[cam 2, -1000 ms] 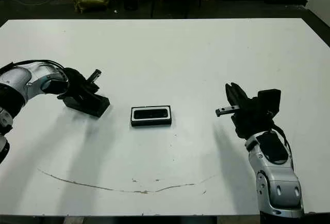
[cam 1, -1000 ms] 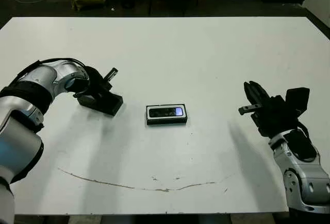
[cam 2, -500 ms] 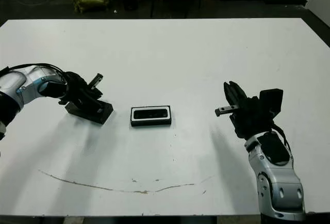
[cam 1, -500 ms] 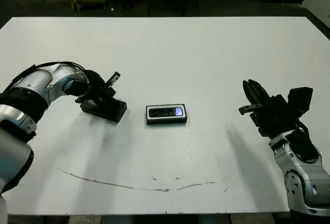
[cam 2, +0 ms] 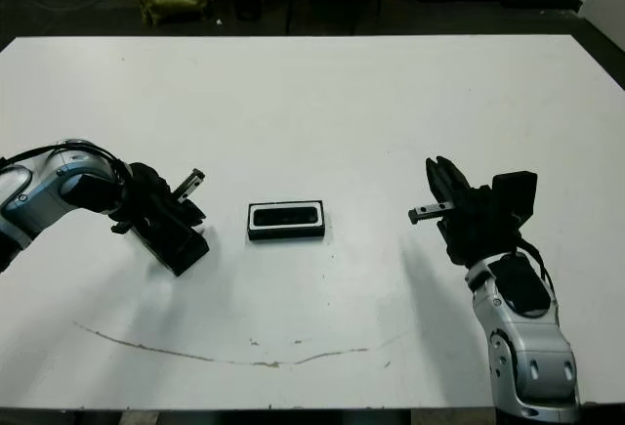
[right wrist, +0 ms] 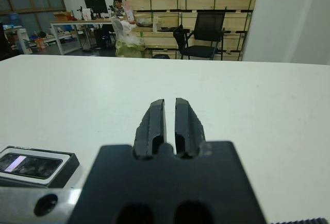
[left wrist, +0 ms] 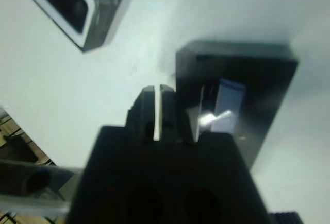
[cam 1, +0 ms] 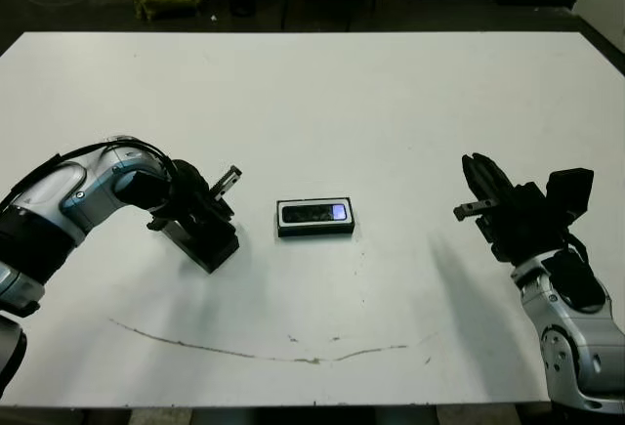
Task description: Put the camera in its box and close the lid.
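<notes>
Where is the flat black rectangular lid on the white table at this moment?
In the left eye view, the flat black lid lies on the white table, on the robot's left, under the left hand and left of the white-lined box that holds the camera.
</notes>
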You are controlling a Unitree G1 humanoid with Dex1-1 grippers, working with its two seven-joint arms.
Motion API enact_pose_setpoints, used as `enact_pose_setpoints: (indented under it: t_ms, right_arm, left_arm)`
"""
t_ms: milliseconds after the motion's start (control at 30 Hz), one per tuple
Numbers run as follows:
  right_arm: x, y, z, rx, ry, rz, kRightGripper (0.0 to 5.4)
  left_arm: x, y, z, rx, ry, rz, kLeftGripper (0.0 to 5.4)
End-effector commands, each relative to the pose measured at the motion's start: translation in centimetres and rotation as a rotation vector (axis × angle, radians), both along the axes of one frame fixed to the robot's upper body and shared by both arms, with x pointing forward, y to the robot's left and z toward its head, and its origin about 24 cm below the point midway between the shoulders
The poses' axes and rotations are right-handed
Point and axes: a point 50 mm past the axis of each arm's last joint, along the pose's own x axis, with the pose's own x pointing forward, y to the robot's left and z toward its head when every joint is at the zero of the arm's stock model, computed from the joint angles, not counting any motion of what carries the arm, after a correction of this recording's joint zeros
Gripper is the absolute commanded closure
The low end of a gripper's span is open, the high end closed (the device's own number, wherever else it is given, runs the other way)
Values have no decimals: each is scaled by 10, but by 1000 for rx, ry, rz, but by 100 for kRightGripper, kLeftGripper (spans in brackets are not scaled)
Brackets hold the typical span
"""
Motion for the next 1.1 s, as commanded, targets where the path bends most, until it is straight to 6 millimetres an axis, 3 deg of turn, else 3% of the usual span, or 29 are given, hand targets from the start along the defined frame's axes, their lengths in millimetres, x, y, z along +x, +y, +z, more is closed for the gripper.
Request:
enact_pose_setpoints:
  t_ms: [33,600,1100]
  right_arm:
    - [-1,-4,-3,-17,27,-15,537]
    - [-1,-4,-5,-19,25,-13,537]
    - [-3,-4,-6,3,42,-32,537]
  left_arm:
    - [-5,3,-4,19,40,6,540]
    - [5,5,10,-45,-56,25,540]
    - [-18,-5,-8,3,83,-47,540]
